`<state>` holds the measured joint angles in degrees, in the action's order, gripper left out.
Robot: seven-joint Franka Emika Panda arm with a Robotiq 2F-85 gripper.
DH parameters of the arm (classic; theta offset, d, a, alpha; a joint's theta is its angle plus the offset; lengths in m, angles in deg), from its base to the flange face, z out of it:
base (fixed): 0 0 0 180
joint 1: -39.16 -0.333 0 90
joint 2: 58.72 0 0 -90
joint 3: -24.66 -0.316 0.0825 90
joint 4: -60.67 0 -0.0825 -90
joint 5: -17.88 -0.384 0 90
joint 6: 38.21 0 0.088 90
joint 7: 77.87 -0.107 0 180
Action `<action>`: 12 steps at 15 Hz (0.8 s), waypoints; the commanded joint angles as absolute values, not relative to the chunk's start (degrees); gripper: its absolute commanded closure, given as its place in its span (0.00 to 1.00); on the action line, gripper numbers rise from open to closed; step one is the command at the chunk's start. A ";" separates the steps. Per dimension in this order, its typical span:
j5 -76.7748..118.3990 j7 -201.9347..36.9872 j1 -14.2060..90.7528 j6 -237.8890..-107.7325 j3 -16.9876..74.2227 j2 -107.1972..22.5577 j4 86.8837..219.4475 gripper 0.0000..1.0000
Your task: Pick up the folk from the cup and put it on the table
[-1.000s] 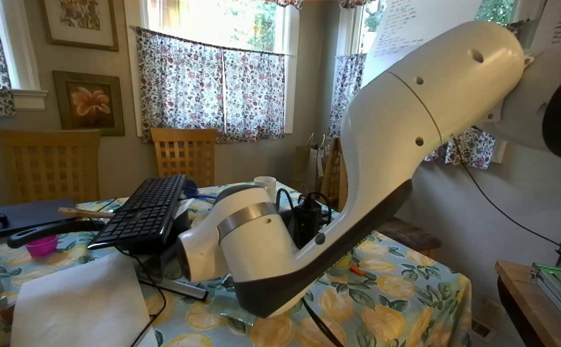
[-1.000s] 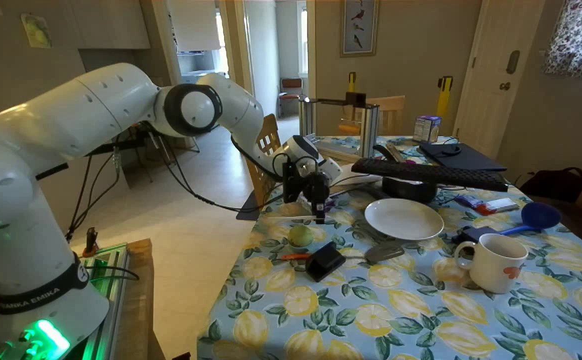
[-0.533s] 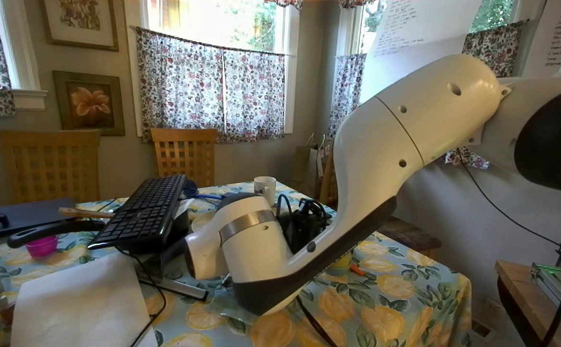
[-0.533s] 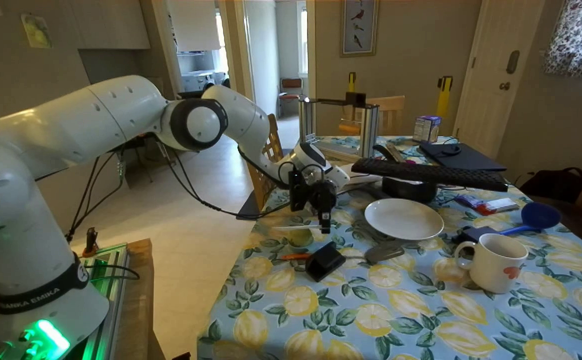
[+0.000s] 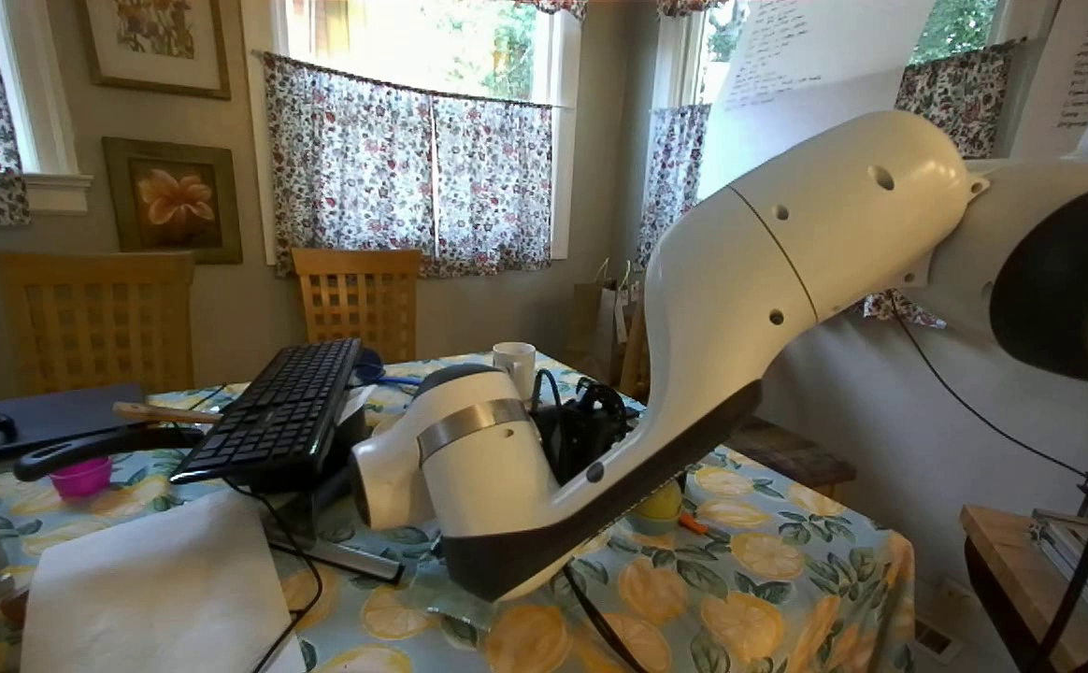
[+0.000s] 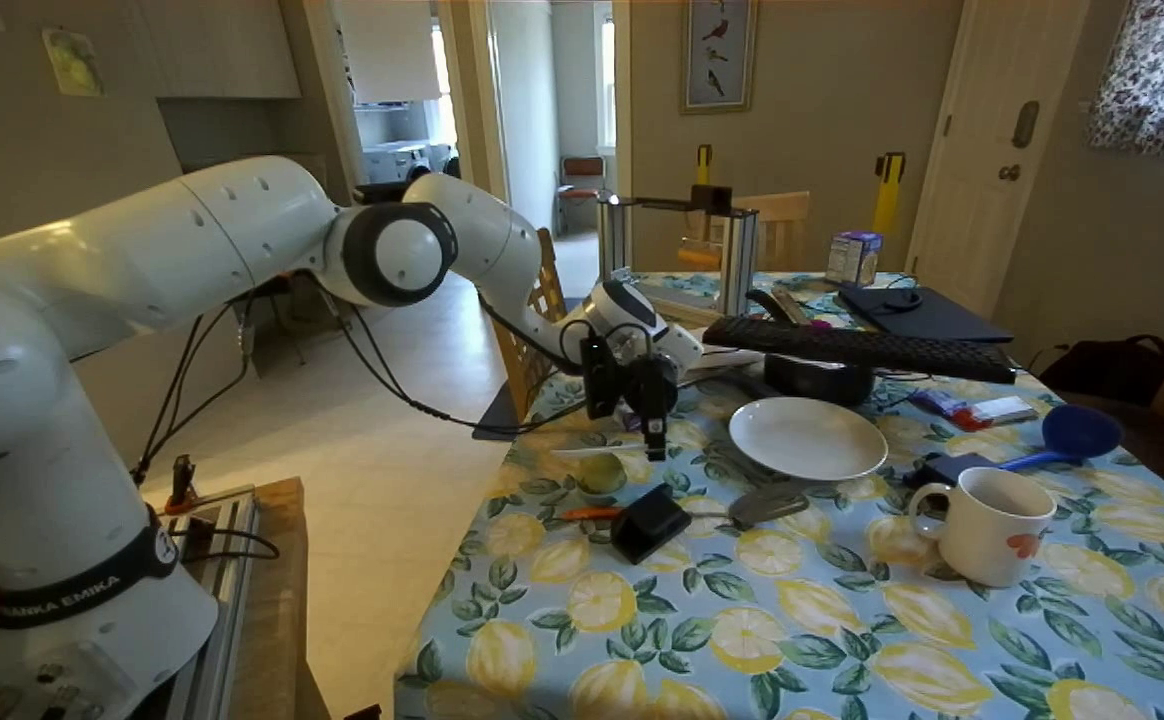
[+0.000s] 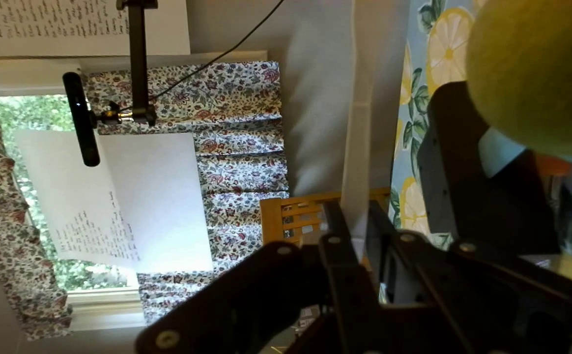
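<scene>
- my hand (image 7: 355,210) is grasping a long, thin white utensil (image 7: 357,157); in the wrist view the two fingertips (image 7: 336,221) stand close on both sides of it.
- this white utensil goes out past the fingertips, and in an exterior view it looks nearly level; its far end is not clear to me, so i cannot tell if it is a fork.
- i have the hand over the lemon-printed tabletop (image 6: 842,685); how high, i cannot judge.
- the white cup (image 6: 992,528), with a handle and a red heart, stands upright on the tabletop, well apart from the hand and from the white utensil.
- near the hand, and lower than it, there is a round yellow-green thing (image 6: 601,474).
- also near the hand lies a black box-like piece (image 6: 650,525), which hides a part of the orange-handled spatula (image 6: 767,505).
- the white plate (image 6: 808,440) is closer to the hand than the white cup.
- in an exterior view the arm (image 5: 497,472) covers most of the hand.
</scene>
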<state>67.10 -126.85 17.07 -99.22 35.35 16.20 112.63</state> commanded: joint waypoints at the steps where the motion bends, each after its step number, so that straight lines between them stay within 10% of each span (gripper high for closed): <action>1: 68.02 -127.05 16.89 -98.51 36.65 17.91 109.81 0.96; 12: 71.80 -127.26 15.92 -88.77 39.40 22.65 104.69 0.96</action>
